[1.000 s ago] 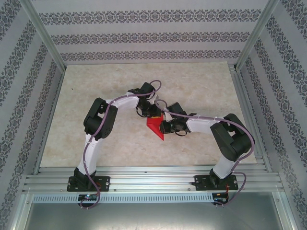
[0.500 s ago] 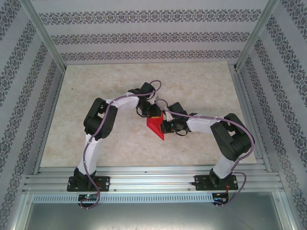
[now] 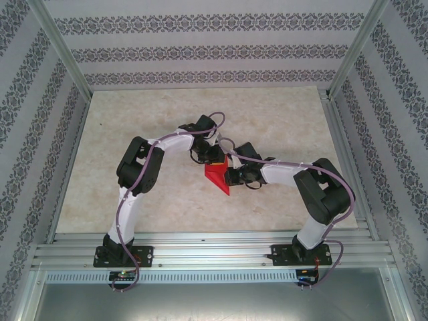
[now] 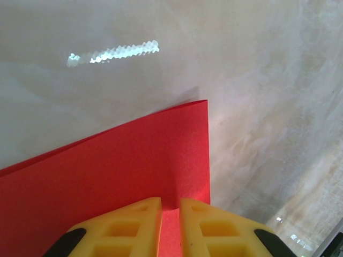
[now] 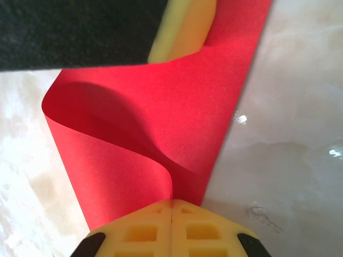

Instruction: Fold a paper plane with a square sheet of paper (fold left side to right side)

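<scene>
Paper (image 3: pixel 217 177), bright red, part-folded. It lies on the table (image 3: pixel 281 114) under the two sets of fingers, pointed end toward the arm bases.

Left gripper (image 4: pixel 170 203): fingers nearly closed, with a thin slot between them and red showing in it, so it is not pinching the paper but pressing it down near a corner. Past the fingertips the paper (image 4: pixel 118 160) spreads flat. A straight edge runs away on the right of the fingers, with bare table beyond. From overhead, the left gripper (image 3: pixel 214 155) sits at the paper's far end.

Between the two grippers: from the right wrist, the paper (image 5: pixel 161 101) bulges into a soft, loose roll left of the fingertips, with no crease pressed in. One yellow finger (image 5: pixel 185 27) of the left gripper sits at the far edge.

Right gripper (image 5: pixel 171 202): fingers fully closed, tips meeting where the curl runs in; it looks pinched on the near edge. From overhead, the right gripper (image 3: pixel 232 175) is just right of the paper.

Risks, as judged:
- Both grippers sit at the very edge, so a quick move could slip the paper free and the roll would spring open.
- If the arms pull apart, the paper may tear at the right gripper's pinch.
- If the roll is flattened with edges unmatched or twisted, the crease will be crooked or doubled.
</scene>
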You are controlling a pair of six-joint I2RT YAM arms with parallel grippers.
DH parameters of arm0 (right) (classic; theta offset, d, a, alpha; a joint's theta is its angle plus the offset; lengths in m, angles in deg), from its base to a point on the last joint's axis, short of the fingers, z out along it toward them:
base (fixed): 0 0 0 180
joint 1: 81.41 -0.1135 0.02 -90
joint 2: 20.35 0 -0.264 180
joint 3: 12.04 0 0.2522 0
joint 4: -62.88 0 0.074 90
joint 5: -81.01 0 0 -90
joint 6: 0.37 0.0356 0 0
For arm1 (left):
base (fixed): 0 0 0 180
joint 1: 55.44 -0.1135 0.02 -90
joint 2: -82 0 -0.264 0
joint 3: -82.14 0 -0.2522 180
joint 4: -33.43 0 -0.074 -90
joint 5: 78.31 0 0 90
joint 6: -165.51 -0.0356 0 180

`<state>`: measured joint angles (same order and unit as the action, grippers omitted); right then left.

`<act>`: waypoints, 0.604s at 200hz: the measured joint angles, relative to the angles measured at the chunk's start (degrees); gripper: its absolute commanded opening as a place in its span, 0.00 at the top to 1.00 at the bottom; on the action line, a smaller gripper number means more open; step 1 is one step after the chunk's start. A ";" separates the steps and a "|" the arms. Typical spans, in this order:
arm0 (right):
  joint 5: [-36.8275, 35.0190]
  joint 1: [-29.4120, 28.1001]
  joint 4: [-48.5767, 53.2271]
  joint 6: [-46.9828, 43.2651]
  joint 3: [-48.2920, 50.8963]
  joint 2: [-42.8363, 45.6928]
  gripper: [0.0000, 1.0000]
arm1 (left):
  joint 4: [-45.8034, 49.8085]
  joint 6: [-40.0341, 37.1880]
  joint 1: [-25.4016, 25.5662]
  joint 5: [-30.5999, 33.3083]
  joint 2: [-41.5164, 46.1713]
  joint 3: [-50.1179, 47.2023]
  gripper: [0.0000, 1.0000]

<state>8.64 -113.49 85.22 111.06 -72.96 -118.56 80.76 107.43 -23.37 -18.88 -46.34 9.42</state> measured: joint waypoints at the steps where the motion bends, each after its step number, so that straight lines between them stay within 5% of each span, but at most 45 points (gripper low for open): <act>1: -0.02 0.00 0.00 0.00 0.00 0.00 0.97 | 0.00 0.00 0.00 0.00 0.00 0.00 0.81; 121: -0.20 0.35 1.20 0.13 -0.92 0.44 0.96 | -0.02 0.00 0.35 0.00 -0.02 0.00 0.82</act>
<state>8.45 -113.14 86.42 111.19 -73.88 -118.13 80.73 107.43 -23.02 -18.88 -46.36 9.42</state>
